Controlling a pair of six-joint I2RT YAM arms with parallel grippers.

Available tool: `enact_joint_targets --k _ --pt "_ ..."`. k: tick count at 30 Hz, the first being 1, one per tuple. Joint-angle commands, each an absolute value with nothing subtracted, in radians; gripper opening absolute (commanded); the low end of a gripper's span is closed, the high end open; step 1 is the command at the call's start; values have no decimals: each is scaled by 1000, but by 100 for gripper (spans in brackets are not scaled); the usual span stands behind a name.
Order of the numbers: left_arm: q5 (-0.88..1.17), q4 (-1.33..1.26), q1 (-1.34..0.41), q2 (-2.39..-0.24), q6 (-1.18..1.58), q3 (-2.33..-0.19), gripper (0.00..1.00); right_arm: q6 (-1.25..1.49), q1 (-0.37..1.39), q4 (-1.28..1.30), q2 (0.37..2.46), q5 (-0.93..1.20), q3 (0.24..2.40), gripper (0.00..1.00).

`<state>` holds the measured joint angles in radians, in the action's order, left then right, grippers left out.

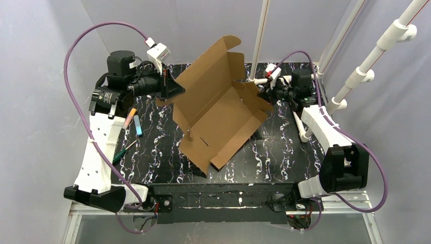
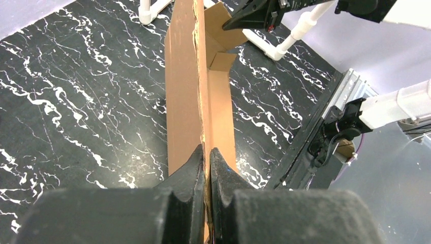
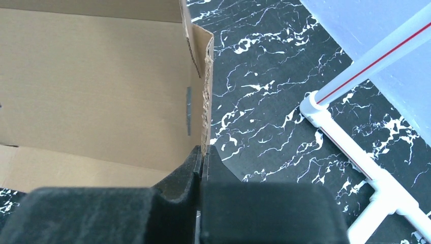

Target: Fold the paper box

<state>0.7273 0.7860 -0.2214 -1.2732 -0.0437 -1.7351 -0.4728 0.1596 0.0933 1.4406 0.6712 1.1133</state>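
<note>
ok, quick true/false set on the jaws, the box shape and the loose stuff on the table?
1. The left jaws are shut on an edge of the paper box. True.
2. The right jaws hang open, clear of the box. False: they are shut on its opposite edge.
3. The box lies flat as an unfolded sheet. False: it is partly folded, with panels standing up off the table.
4. An orange marker, a blue marker and a green screwdriver lie left of the box. True.

text: none legible | labels: none legible | numbers: none legible
</note>
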Motion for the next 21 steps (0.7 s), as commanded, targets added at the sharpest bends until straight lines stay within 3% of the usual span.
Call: enact_joint_targets --k 1,10,21 --pt "703 783 -245 -1301 -8 -1796 0 -480 184 48 1396 679 1106 1" --pt "679 813 -292 -1360 -8 -1896 0 -497 231 20 1386 563 1099 1" --pt "549 888 -419 -1467 -115 -2090 0 -228 233 -403 1447 523 979 1"
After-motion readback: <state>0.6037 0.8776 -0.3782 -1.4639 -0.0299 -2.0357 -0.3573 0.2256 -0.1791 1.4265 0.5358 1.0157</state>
